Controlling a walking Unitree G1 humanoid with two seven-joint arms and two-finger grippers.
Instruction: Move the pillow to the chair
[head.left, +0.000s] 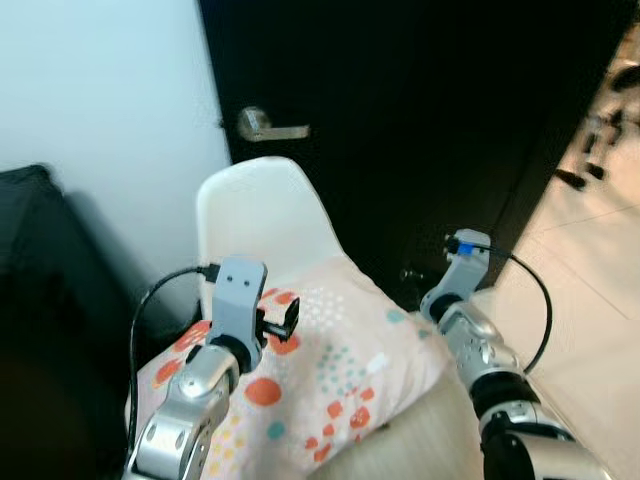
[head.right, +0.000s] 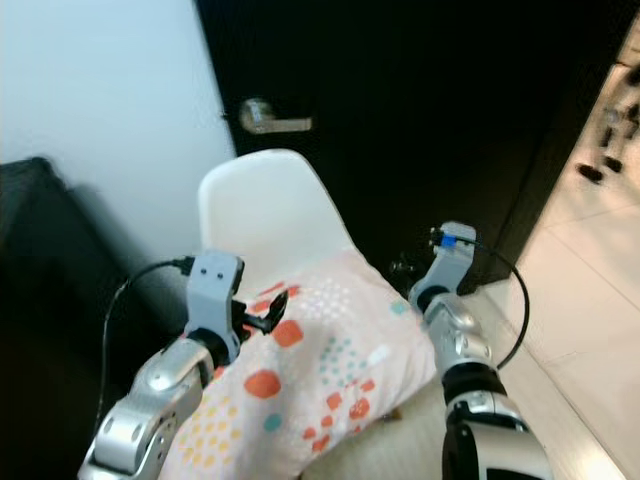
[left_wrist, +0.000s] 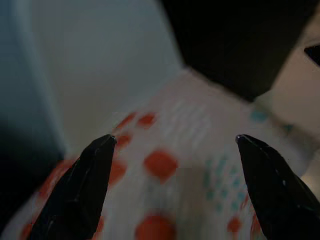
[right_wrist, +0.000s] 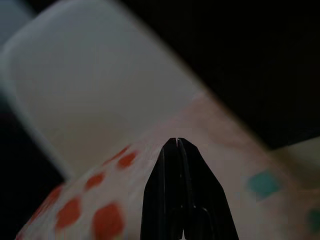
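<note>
The pillow (head.left: 335, 370) lies on the chair (head.left: 262, 215) seat, against its back. Left gripper (left_wrist: 175, 145) hovers over the pillow, jaws wide; right gripper (right_wrist: 176, 142), jaws closed and empty, is at the pillow's edge.

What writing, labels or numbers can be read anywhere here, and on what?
None can be read. The pillow bears orange, yellow and teal dots, no letters. The white chair, dark door and its handle are unmarked. The blue patch on the right gripper's wrist is too small to read.
</note>
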